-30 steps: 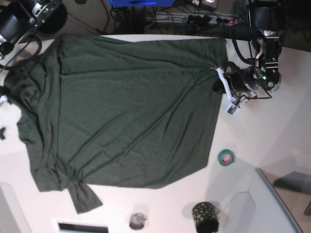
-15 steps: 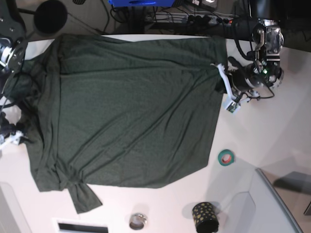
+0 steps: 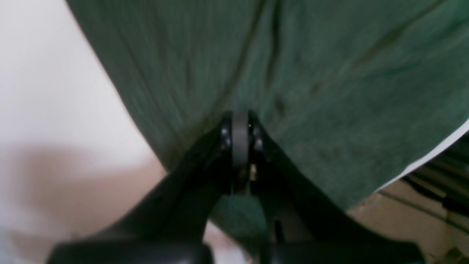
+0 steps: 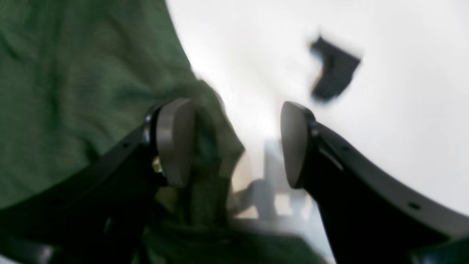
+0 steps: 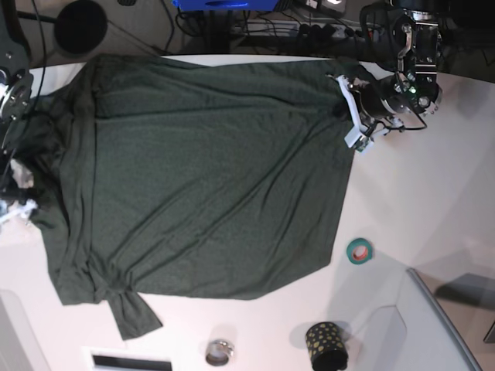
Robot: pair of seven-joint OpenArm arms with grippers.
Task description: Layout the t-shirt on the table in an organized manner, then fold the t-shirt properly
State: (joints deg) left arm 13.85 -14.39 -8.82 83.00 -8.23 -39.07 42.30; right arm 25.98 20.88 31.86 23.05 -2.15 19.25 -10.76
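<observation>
Two claws engaged: my left claw [image 3: 240, 146] clamped on t-shirt [image 5: 209, 178] hem, dragged farther up table [image 5: 418, 201]; right claw [image 4: 234, 143] agape, straddling sleeve edge. Layout continuing.

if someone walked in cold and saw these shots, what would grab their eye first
The big dark green t-shirt spread across most of the white table, wrinkled, one sleeve bunched at the near left. Next, the left pincer pinched shut on the shirt's far right edge, and the right pincer open astride the left edge.
</observation>
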